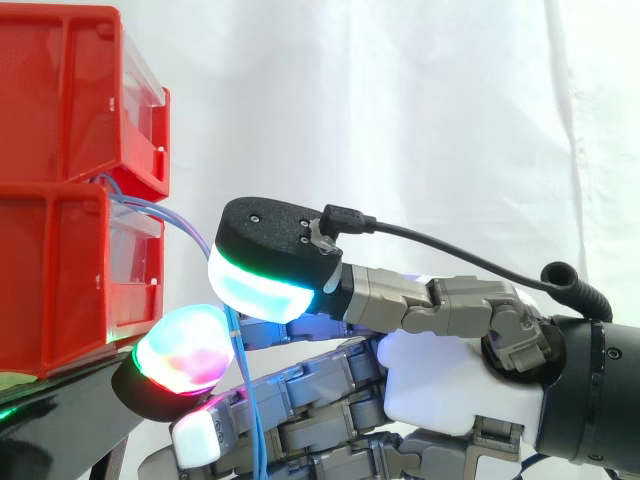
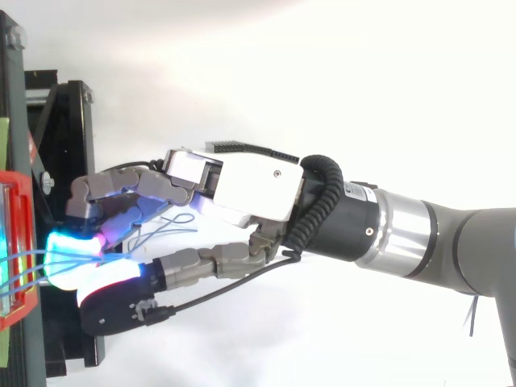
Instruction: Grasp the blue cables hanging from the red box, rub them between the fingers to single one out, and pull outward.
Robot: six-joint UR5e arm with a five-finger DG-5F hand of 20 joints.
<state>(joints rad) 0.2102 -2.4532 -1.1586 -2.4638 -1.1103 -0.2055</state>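
Two red bins (image 1: 50,290) were seen stacked at the left of the side view, set on a black stand (image 1: 50,430) before a white curtain (image 1: 420,100). Thin blue cables (image 1: 250,410) were led out from the gap between the upper and lower bin, arched outward and hung down in front of the lower bin. The hand (image 1: 450,385) was extended from the right, level with the lower bin. The cables were caught between its thumb pad (image 1: 260,290), lit cyan and green above, and a finger pad (image 1: 185,355), lit magenta and red below, so the fingers were closed in a pinch on the strands. The other fingers were curled beneath. In the top view the hand (image 2: 250,181) was stretched toward the bins' front, and the cables were seen running from the bin face to the glowing pads, with loose loops under the palm.
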